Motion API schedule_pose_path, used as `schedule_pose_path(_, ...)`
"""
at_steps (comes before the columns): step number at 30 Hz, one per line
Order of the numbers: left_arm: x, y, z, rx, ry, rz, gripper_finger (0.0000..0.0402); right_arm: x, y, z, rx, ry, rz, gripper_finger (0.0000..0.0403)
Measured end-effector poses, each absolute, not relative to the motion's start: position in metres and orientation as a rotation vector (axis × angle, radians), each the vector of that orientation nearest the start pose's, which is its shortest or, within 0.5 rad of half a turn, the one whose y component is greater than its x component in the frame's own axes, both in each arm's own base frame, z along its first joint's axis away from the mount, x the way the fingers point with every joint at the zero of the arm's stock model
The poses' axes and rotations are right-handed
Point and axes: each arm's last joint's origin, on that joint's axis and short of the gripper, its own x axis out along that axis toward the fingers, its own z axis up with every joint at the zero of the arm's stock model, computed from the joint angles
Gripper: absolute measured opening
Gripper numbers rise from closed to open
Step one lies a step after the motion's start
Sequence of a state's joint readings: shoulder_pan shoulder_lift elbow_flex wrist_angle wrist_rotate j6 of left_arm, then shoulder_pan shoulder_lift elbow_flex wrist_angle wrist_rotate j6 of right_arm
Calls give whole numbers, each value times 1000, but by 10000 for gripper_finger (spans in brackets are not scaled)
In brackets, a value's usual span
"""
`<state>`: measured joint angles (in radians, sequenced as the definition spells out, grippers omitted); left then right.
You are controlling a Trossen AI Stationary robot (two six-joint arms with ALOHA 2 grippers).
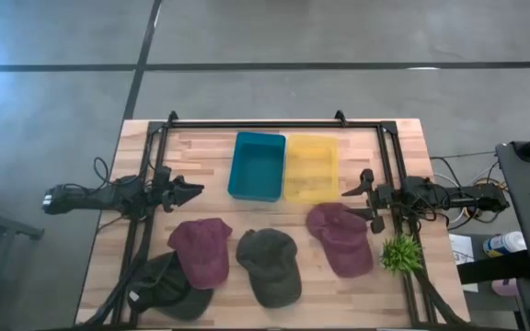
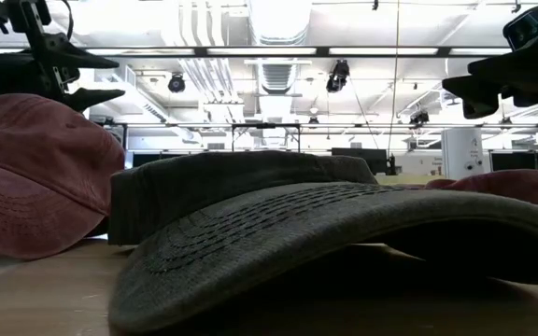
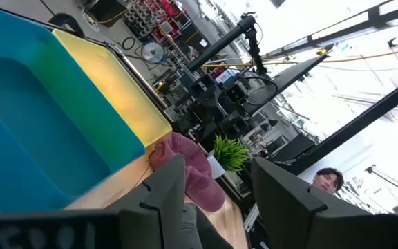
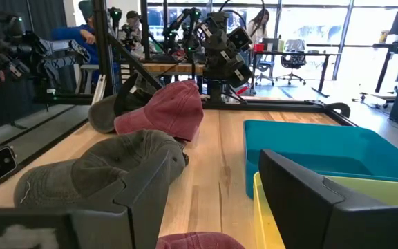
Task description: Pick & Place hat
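Several caps lie on the wooden table's near half. A maroon hat (image 1: 201, 250) lies partly over a dark hat (image 1: 166, 289) at the near left. An olive hat (image 1: 269, 265) sits in the middle, its brim (image 2: 325, 233) toward the near edge. A second maroon hat (image 1: 340, 237) lies at the right. My left gripper (image 1: 191, 190) hovers level at the table's left side, rolled to a slant, open (image 3: 220, 207), with nothing in it. At the right side my right gripper (image 1: 357, 202) also hovers level and open (image 4: 220, 200), just beyond the right maroon hat.
A teal bin (image 1: 257, 165) and a yellow bin (image 1: 311, 168) stand side by side at the table's far middle, between the two grippers. A small green plant (image 1: 400, 253) stands at the near right. A black frame (image 1: 274, 122) runs round the table. People show in the room behind.
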<state>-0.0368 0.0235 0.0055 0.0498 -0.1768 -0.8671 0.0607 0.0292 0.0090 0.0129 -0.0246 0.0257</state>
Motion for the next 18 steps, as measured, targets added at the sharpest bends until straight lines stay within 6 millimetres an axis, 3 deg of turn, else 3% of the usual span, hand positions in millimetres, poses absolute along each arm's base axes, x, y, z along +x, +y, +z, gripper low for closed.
schedule_pose_path(18, 98, 1, 168, -833, -88, 120, 161, 99, 7, 166, 26, 8, 85, 219)
